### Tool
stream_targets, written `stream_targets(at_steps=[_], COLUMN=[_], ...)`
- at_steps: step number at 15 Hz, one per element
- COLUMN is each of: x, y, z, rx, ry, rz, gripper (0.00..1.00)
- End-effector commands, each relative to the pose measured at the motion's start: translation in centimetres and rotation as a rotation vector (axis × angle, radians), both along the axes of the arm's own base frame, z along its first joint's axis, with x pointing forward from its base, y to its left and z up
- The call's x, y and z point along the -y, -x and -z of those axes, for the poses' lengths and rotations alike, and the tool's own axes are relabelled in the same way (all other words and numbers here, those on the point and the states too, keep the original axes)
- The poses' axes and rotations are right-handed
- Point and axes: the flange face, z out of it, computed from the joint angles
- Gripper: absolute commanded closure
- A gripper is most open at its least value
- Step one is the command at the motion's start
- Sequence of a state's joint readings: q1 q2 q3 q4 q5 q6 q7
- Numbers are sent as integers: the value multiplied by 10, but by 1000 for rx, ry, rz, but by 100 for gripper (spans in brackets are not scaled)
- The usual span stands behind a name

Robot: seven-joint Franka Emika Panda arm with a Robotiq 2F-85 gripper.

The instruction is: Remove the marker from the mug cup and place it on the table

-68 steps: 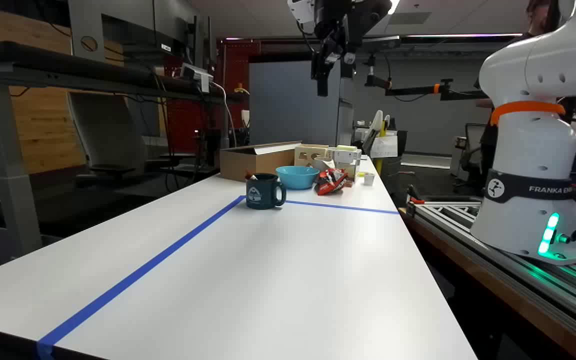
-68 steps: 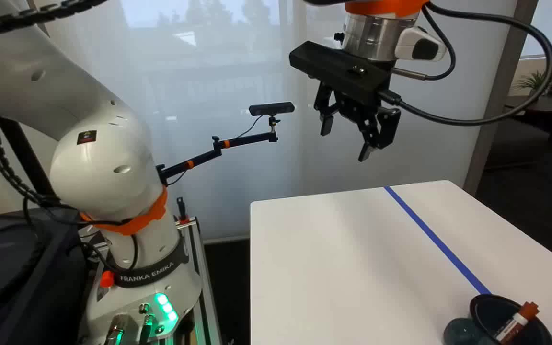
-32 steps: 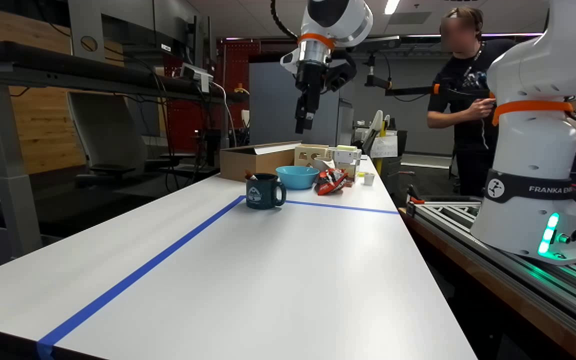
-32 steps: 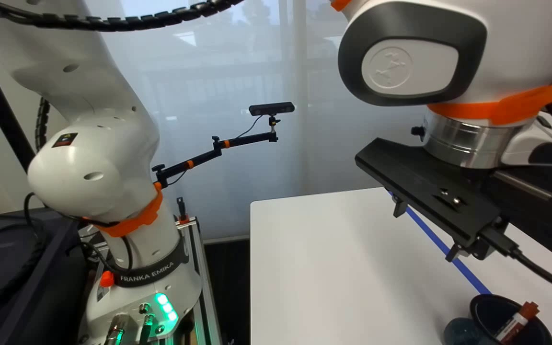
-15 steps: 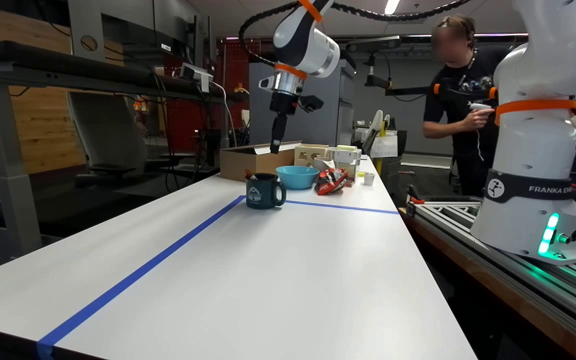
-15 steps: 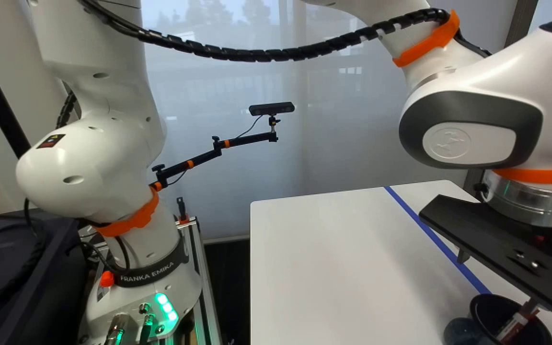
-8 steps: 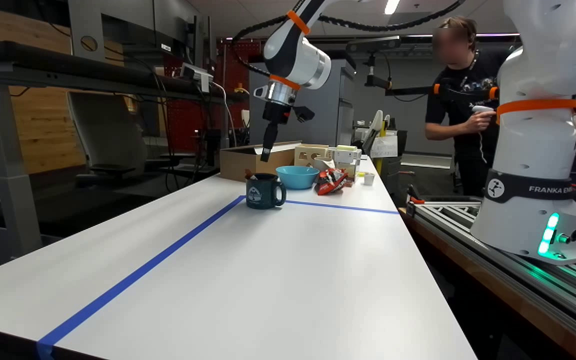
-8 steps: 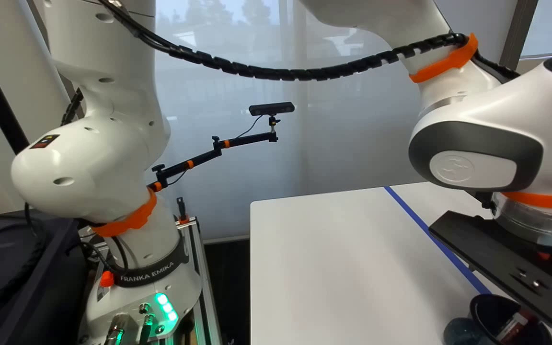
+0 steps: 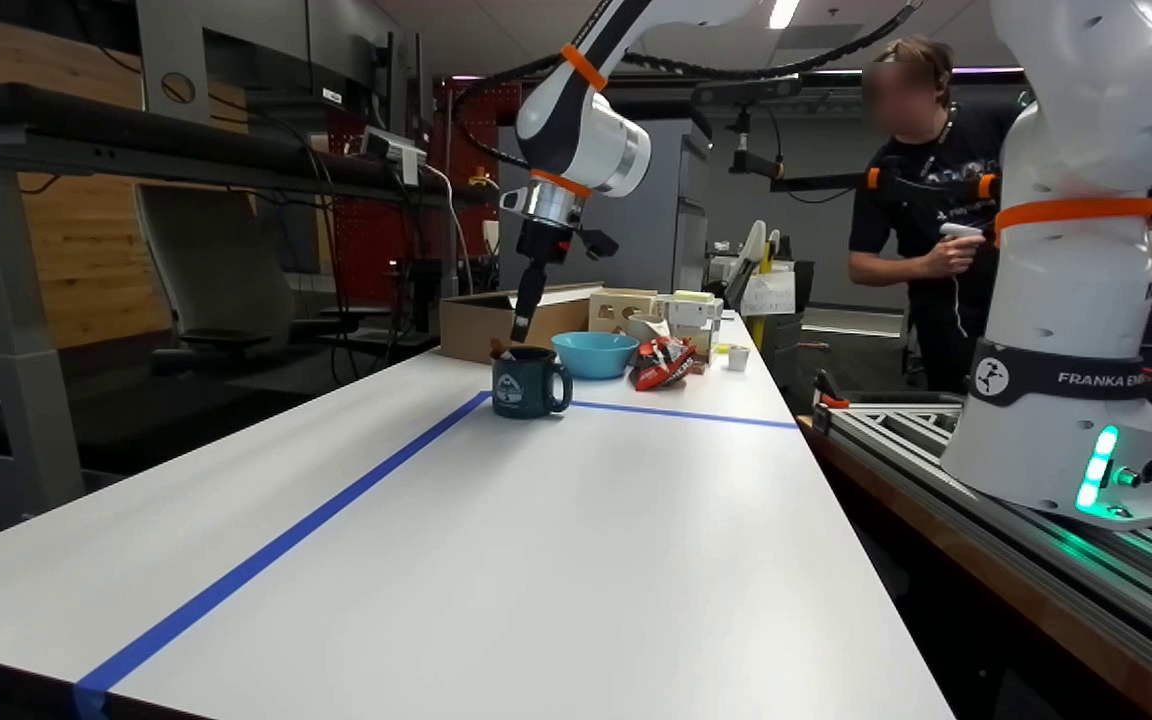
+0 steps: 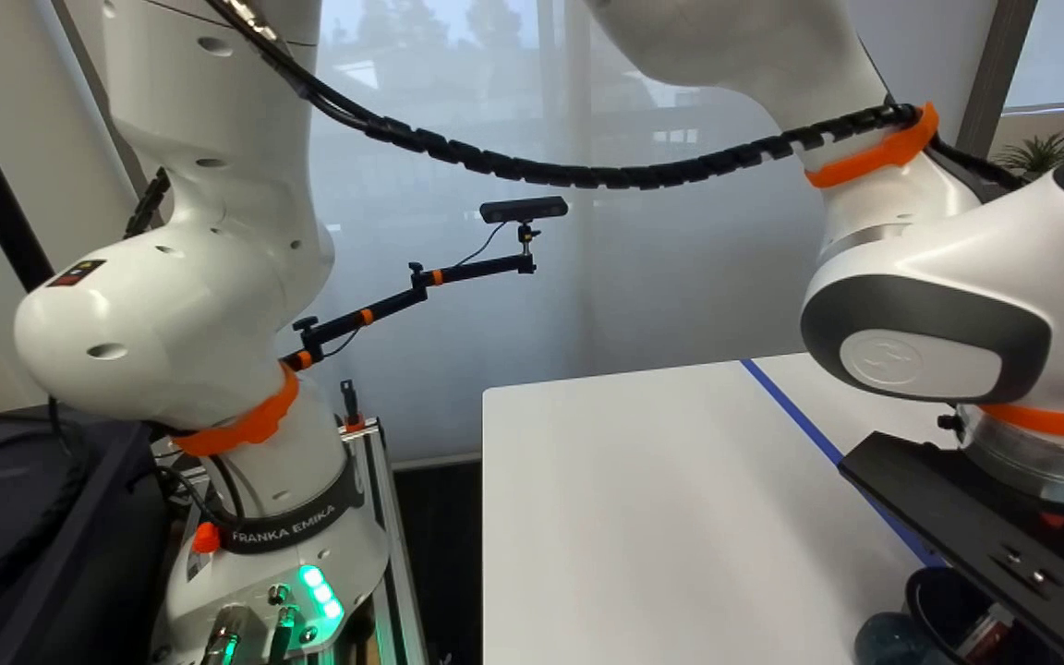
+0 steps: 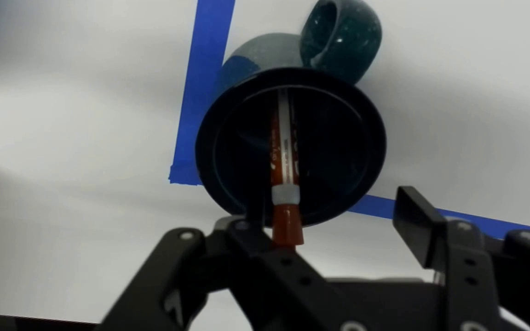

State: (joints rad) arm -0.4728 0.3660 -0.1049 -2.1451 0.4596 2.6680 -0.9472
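The teal mug cup stands upright on the white table; it also shows in an exterior view and the wrist view. The reddish-brown marker leans inside the mug, its capped end over the rim. It shows in both exterior views. My gripper is open and empty, low over the mug. The left finger in the wrist view is close beside the marker cap and overlaps its end; contact cannot be told. The right finger is well apart. In an exterior view the camera mount hides the fingers.
Behind the mug are a cardboard box, a light-blue bowl, a red packet and a small white cup. Blue tape runs along the table. A person stands behind the arm.
My gripper has come down from high above the table, sideways to over the mug, still lowering in the last half second. The mug and the marker have not moved.
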Motion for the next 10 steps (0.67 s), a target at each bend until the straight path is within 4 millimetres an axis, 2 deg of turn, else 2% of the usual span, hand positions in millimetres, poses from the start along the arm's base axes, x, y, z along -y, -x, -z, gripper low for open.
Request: stream_targets(at_steps=[1, 5, 10], x=[8, 12, 18], y=[-4, -7, -12], z=[12, 21, 26], rx=[10, 4, 8], ry=[-6, -10, -11], rz=[3, 5, 7], gripper=[30, 25, 29])
